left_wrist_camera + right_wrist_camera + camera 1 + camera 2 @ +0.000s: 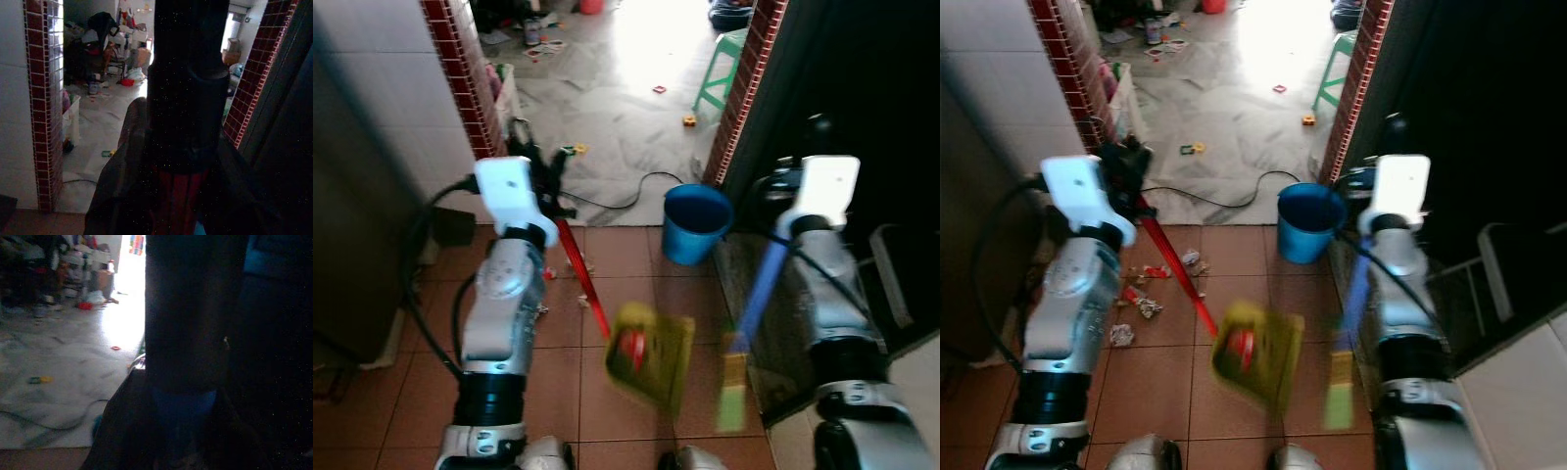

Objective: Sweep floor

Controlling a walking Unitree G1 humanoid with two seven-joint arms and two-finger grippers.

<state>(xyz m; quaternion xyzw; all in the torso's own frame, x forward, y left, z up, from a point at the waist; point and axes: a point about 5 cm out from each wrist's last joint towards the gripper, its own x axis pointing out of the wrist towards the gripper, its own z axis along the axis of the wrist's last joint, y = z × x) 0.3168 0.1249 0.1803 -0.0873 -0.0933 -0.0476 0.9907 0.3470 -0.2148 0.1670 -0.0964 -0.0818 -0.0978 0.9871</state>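
Note:
My left gripper (544, 182) is shut on the black top of a red handle (583, 282). The handle slants down to a yellow-green dustpan (651, 357), which hangs tilted above the brown tiles. In the left wrist view the red handle (178, 196) runs between the fingers. My right gripper (1363, 182) is shut on a blue broom handle (760, 286), whose yellow-green brush head (732, 392) hangs blurred beside the dustpan. Scraps of litter (1139, 302) lie on the tiles below my left arm.
A blue bucket (695, 223) stands by the doorway between two red brick pillars (458, 69). A black cable (628, 203) crosses the threshold. A green stool (721, 70) and small toys lie on the grey floor beyond. A dark panel (862, 88) rises at the right.

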